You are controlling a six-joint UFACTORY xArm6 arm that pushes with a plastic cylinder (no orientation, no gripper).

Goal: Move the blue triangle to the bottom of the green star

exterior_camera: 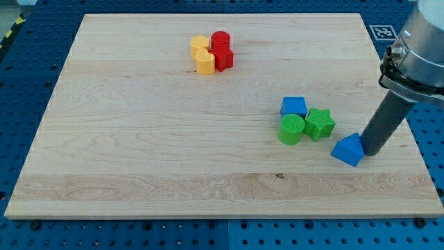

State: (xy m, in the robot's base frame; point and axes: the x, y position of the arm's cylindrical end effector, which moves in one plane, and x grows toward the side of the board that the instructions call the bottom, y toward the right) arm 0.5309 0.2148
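My tip (370, 153), the lower end of a straight dark rod with no jaws to open or close, rests on the pale wooden board (139, 160) near its right edge. It holds nothing; it can only push. Immediately to the view's left of my tip, touching or very nearly touching it, sits the small blue triangular block (348, 149).

Farther toward the view's left and slightly up lies the green star-shaped block (320, 123). The blue triangle is now near the star's lower right, with a small gap between them. So the line from my tip through the triangle runs leftward, passing just under the star. The likely next push is toward the view's left, sliding the triangle until it lies directly below the star.

Pressed against the star's left side is a green cylinder block (292, 129), and above that pair sits a blue cube (293, 106).

Well apart, toward the view's top, a tight cluster of two yellow blocks (202, 55) and two red blocks (222, 50) stands clear of this path.
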